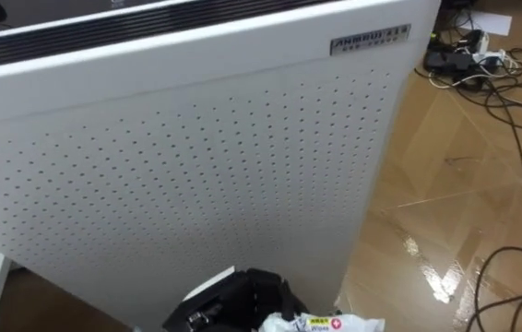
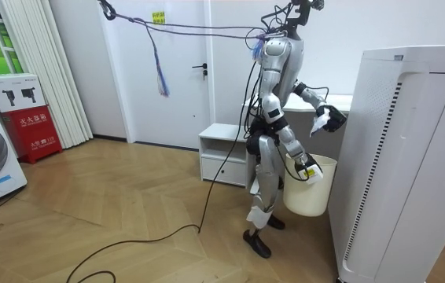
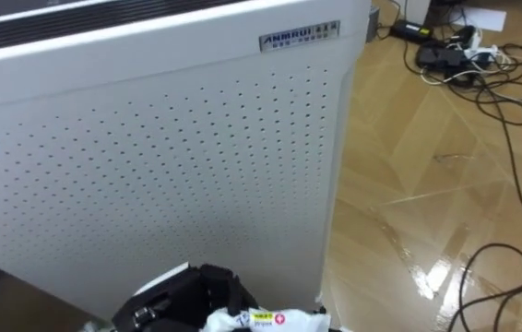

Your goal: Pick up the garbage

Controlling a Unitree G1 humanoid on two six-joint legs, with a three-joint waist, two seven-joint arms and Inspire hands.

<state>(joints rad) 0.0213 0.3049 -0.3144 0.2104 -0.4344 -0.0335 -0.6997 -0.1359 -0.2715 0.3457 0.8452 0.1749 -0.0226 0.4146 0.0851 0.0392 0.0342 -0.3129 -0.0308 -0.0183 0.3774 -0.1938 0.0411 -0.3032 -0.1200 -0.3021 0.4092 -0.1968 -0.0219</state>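
My left hand (image 1: 238,300) shows at the bottom edge of the eye views, dark and curled, shut on a crumpled white wrapper (image 1: 321,324) with a yellow and red label. In the room view that left hand (image 2: 334,119) is raised at chest height with the wrapper (image 2: 319,123) hanging from it, close to the tall white unit. My right hand (image 2: 307,170) hangs low at my side and grips the rim of a white bin (image 2: 309,196), which hangs upright beside my legs, below the wrapper.
A tall white perforated air purifier (image 1: 178,166) stands directly in front of me, very close. Loose cables and a power strip (image 1: 482,60) lie on the wooden floor to the right. Behind me stand a low white cabinet (image 2: 222,149) and a door.
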